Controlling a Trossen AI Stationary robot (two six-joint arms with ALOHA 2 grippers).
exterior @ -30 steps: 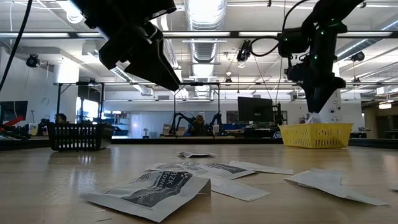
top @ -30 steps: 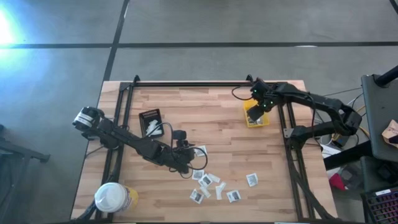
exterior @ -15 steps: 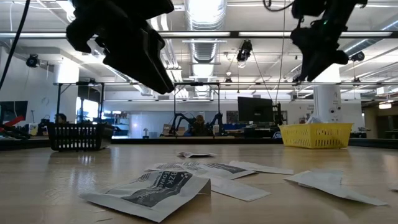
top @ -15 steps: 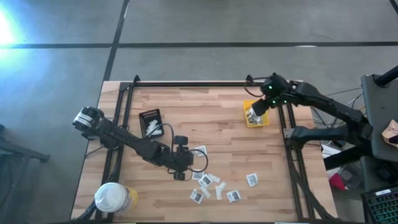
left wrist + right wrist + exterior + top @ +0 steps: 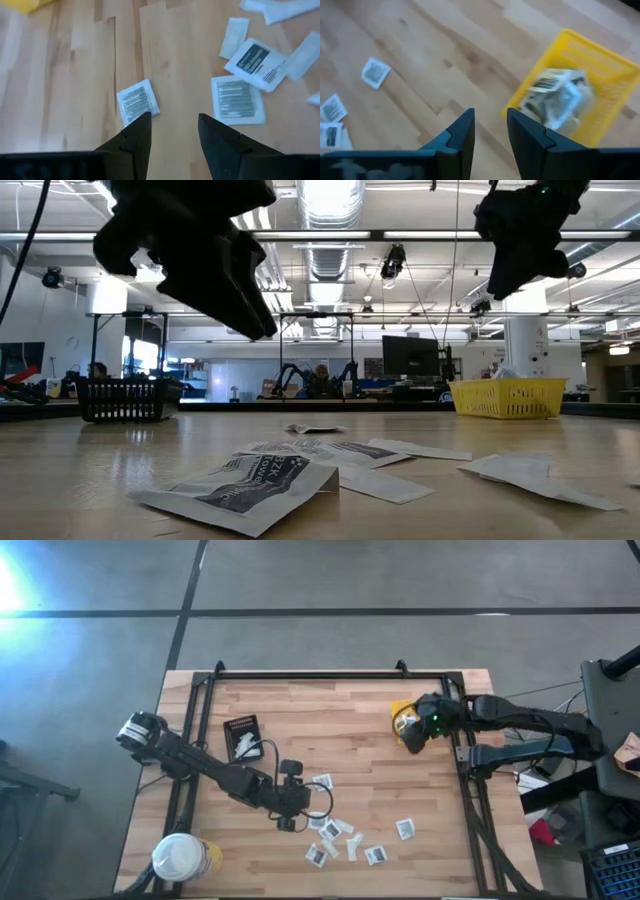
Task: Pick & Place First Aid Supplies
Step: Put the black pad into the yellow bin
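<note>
L gripper (image 5: pixel 174 131) hovers over the table (image 5: pixel 340 710) w/ fingers spread, holding nothing, just beside one white packet (image 5: pixel 137 102) at the edge of the scattered first aid supplies (image 5: pixel 345 837), which lie well apart from the yellow bin (image 5: pixel 585 90). R gripper (image 5: pixel 490 129) hangs at the bin's near edge, fingers parted w/ a small gap, empty; several packets piled inside the bin.

Overhead and tabletop-level views share the yellow bin (image 5: pixel 403 720) (wrist views look down, seemingly close).
</note>
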